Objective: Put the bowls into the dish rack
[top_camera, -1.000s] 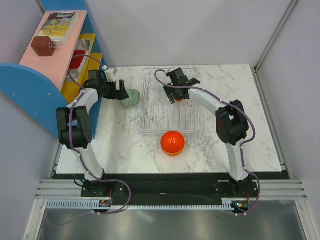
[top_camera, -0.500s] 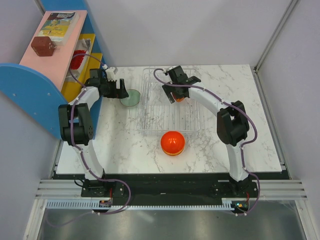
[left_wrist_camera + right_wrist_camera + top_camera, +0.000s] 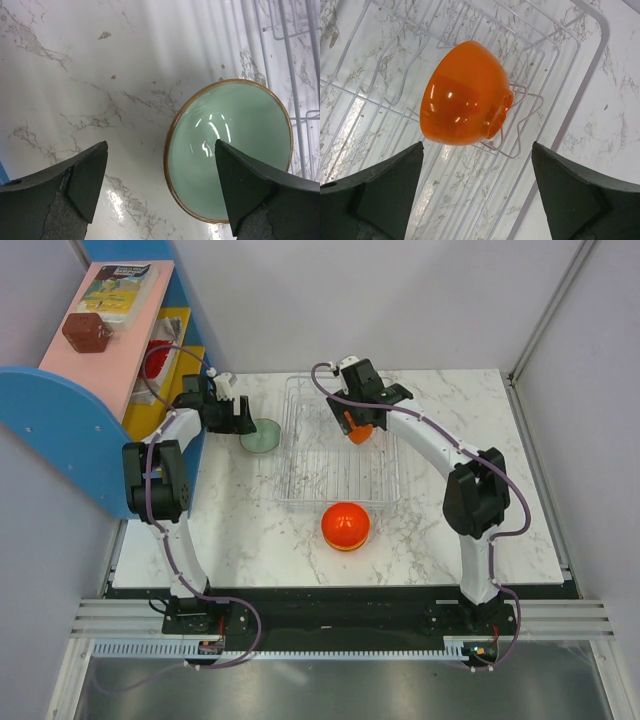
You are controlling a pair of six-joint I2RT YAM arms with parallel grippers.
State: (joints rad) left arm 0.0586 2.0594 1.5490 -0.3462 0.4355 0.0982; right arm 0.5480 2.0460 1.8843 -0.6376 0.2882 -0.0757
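Nearest the arm bases, an orange bowl (image 3: 345, 526) sits open side up on the marble tabletop (image 3: 470, 510). It is just beside the near edge of the dish rack (image 3: 300, 480) and outside it.

The dish rack, a clear wire grid with low sides, lies flat in the middle of the tabletop and reaches toward the far edge. In its far half, right of centre, a tilted orange bowl (image 3: 357, 428) lies on its side against the wire prongs. In the right wrist view this bowl (image 3: 465, 95) shows its outer wall and its foot ring, which points toward the rack's rim (image 3: 590, 75).

The right gripper (image 3: 368, 405) hangs above that bowl. Its fingers are spread wide, one on each side in the wrist view (image 3: 476, 150), and they hold nothing and are clear of the bowl.

Left of the rack, near the far left corner of the tabletop, a green bowl (image 3: 262, 435) stands upright, just beside the rack's left side. The left wrist view shows its pale green inside and brown rim (image 3: 230, 150), with rack wires (image 3: 295, 100) beyond it. The left gripper (image 3: 238, 418) hovers over it with its fingers wide apart (image 3: 160, 165). One finger is over bare marble and the other overlaps the bowl's rim in the view; I cannot tell whether it touches.

Past the far left corner stands a blue shelf unit (image 3: 60, 400) with a pink top.
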